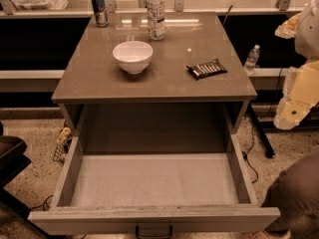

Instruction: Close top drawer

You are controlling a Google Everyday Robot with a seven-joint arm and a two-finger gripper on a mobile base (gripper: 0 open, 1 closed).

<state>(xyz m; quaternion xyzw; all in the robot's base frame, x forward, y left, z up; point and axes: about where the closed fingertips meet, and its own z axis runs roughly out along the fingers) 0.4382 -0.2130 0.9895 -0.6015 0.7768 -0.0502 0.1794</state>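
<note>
The top drawer [154,217] is pulled far out toward me, below the grey-brown tabletop [99,78]. Its pale grey inside [154,180] holds nothing. The small dark bar handle [153,231] sits at the centre of the drawer front, at the bottom edge of the view. Cream-white links of my arm [301,86] hang at the right edge, beside and above the drawer's right side and apart from it. The gripper itself is in view there too.
On the tabletop stand a white bowl [132,55], a clear plastic bottle [156,14], a can [100,8] and a dark snack packet [206,68]. A brown shape [299,193] is near the drawer's right front corner. A dark object [10,158] is at the left. Cables and a bottle [252,58] lie right.
</note>
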